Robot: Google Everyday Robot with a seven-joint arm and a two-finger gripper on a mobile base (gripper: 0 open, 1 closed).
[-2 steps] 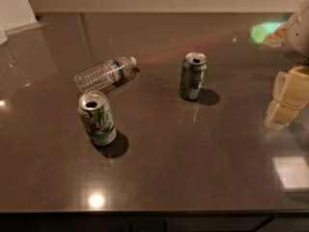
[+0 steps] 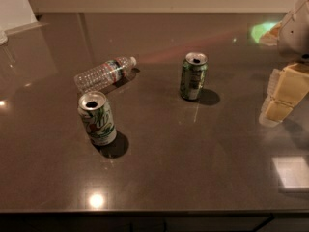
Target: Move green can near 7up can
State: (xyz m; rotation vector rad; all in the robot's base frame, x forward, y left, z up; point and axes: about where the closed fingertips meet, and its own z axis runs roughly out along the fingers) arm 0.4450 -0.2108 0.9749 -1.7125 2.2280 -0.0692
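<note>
Tool (image 2: pixel 281 99) at right edge, state unclear; green can (image 2: pixel 193 76), 7up can (image 2: pixel 97 118) upright, opened

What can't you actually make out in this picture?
- The pincer, camera view, far right over the table: its arm is cut off by the picture's right edge.
- The green can: its label wording cannot be read, and its back faces away.
- The 7up can: its back faces away.
- The plastic bottle, lying down: whether it holds water.
- The white thing, top left: cut off by the corner.
</note>
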